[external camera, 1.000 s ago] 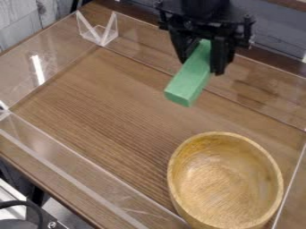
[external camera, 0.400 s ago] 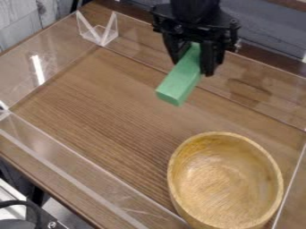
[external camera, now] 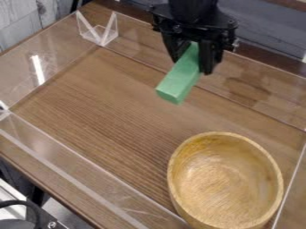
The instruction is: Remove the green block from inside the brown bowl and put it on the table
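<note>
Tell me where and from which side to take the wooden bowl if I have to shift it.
Grip the brown bowl at its thick rim, on the upper left arc nearest the tool, coming straight down with one finger inside and one outside. It sits upright and empty, so the rim is exposed all round. The tool is shut on the green block, so that goes down first.

Brown wood-grain table (external camera: 107, 107), smooth, faint sheen with soft reflections near the far edge. Clear acrylic walls (external camera: 48, 63) around it, glossy, bright glare streaks on the left pane. Light tan wooden bowl (external camera: 225, 185), visible grain inside, thick rim, satin rather than shiny. Bright green block (external camera: 180, 79), plain, even colour, matt, smooth faces, material unclear. Black gripper (external camera: 195, 54), matt, hard-looking, plastic or metal not distinguishable.
</note>
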Robot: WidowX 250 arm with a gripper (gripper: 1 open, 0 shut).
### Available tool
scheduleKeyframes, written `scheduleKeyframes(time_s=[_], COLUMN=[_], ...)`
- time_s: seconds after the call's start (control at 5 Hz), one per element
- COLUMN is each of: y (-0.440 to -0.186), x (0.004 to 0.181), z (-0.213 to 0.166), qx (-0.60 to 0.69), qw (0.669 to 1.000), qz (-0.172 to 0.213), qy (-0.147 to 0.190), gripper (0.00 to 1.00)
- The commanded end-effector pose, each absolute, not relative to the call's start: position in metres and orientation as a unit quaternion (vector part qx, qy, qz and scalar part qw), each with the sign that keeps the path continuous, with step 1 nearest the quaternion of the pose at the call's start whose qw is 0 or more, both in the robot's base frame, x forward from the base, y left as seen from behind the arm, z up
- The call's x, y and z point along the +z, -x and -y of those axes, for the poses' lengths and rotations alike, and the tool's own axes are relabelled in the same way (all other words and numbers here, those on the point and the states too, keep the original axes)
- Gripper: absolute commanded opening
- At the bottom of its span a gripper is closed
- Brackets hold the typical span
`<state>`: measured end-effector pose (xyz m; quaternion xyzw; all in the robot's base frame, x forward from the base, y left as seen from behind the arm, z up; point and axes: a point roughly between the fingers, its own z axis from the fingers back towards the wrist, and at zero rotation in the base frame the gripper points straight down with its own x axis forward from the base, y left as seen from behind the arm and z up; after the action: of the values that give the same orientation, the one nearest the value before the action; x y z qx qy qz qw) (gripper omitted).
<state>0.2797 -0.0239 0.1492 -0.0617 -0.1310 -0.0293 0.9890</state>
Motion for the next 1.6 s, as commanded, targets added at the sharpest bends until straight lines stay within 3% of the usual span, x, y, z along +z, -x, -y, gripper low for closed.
scheduleKeyframes(time_s=[0.0,0.8,1.4], y=[-0.285,-0.294,-0.252], x=[0.156,0.157,0.157], z=[0.023,0.023,-0.071], qx=[-0.026,-0.025,-0.049], qw=[0.986,0.983,0.979], qz=[0.153,0.174,0.189], qy=[0.062,0.061,0.053], gripper=[0.0,0.0,0.0])
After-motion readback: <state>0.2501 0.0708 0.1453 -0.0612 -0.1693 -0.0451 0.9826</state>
